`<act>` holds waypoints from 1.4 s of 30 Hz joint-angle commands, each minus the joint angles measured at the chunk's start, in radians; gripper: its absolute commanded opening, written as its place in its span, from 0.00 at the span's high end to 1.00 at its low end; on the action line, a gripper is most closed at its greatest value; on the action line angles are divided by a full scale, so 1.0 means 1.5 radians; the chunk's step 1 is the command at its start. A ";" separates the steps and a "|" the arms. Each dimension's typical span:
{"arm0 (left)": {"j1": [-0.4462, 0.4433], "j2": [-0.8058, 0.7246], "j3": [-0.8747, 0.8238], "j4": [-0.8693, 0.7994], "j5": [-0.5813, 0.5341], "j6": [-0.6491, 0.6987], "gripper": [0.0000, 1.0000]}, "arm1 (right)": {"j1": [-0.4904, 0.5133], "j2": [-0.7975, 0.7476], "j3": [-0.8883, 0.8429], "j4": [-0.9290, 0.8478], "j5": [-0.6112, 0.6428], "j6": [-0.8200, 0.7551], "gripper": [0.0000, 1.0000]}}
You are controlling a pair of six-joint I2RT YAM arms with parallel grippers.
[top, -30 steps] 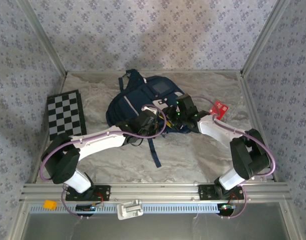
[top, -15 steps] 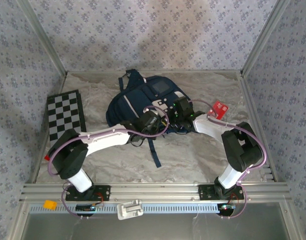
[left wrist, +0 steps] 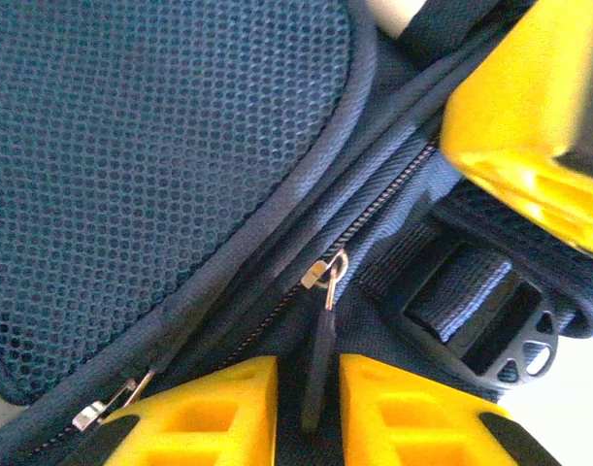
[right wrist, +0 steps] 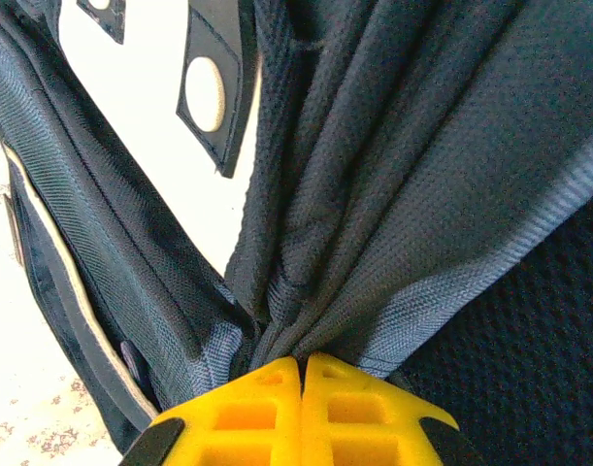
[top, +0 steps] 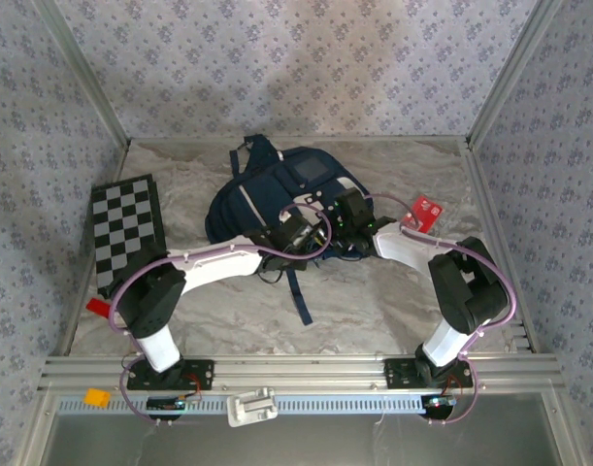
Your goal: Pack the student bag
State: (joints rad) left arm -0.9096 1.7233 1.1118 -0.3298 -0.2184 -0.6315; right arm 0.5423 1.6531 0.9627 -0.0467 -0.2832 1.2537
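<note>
arms: white links, blk joints | cables: purple | gripper fingers: yellow

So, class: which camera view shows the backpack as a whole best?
The top view: the backpack shows in full outline, with its strap. The left wrist view gives a close-up of its mesh panel and zip pull; the right wrist view, bunched fabric pinched in shut jaws.

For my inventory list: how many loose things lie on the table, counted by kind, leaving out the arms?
Navy backpack: 1
Checkered board: 1
Small red items: 2
Total: 4
</note>
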 commanded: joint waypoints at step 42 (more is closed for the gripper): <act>0.063 0.012 0.015 -0.079 -0.002 0.080 0.82 | -0.058 -0.014 0.034 -0.029 0.027 -0.074 1.00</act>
State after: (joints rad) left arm -0.8383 1.7138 1.0946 -0.4244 -0.2184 -0.5110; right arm 0.4530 1.6508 0.9871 -0.0574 -0.2501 1.1614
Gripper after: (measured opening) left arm 0.168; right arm 0.052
